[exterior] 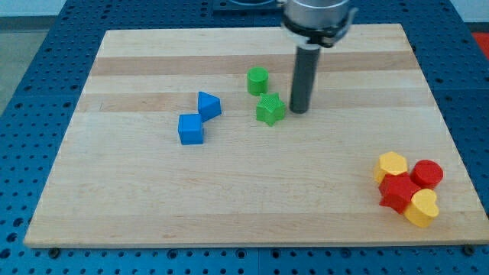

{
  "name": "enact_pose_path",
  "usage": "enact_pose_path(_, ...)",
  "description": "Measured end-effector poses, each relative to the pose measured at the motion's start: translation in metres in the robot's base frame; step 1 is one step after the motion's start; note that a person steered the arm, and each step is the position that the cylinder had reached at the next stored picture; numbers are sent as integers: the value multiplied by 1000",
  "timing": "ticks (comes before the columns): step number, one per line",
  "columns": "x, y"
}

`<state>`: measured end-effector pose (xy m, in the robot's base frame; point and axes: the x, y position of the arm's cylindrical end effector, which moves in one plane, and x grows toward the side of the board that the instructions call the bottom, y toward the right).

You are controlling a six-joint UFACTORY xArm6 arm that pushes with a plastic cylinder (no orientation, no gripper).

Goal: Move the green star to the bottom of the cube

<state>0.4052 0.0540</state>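
So far the job is only starting. My tip (299,111) sits just beside the green star (270,109), on the star's right in the view, and may be touching it. It is a plain rod, so it holds nothing and has nothing to open. The green star is still up near the green cylinder (257,80), to the right of the blue cube (191,129). It has to go left and down, to sit below the blue cube. A blue pointed block (208,105) sits beside the cube.
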Motion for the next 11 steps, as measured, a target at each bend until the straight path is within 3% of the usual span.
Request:
enact_pose_path(2,-2,-78)
enact_pose_path(4,-1,-120)
enact_pose_path(8,41,-115)
enact_pose_path(11,99,-100)
